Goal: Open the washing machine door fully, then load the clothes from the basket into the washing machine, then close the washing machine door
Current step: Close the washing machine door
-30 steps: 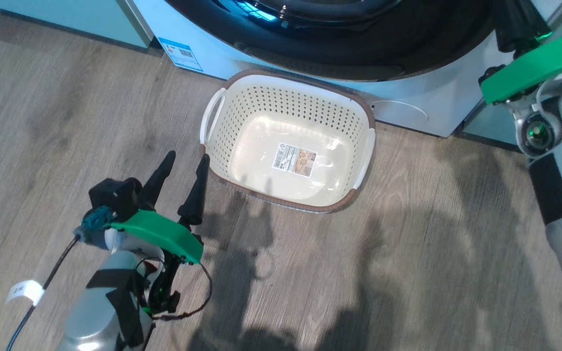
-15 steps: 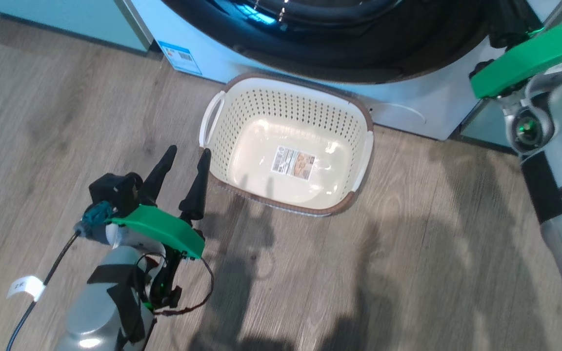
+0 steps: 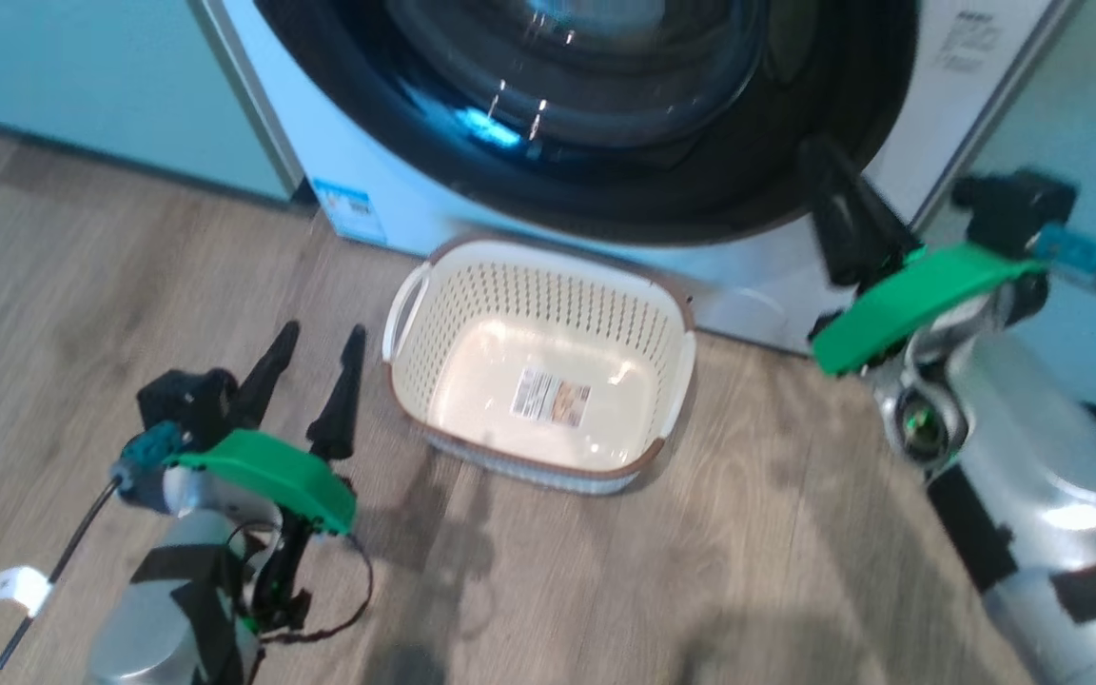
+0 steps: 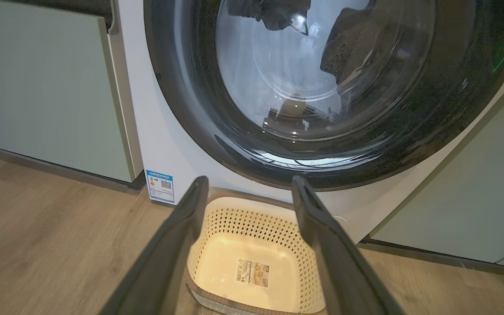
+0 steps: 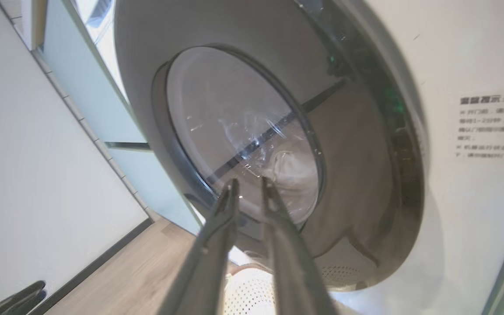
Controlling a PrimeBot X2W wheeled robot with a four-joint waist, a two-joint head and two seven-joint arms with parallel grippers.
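1. Left gripper: we noted the jaws wide apart, empty and touching nothing, over the floor just beside the basket.
2. Right gripper: jaws only narrowly apart, nothing between them, aimed at the washing machine door. We could not tell contact.
3. The door lay flat against the washing machine, glass facing out. The basket sat on the floor below it, long axis along the machine's front, label up.
4. The head view cut off the door's top and blurred the right fingers.

The tally
One washing machine, one washing machine door, one basket, one left gripper, one right gripper.
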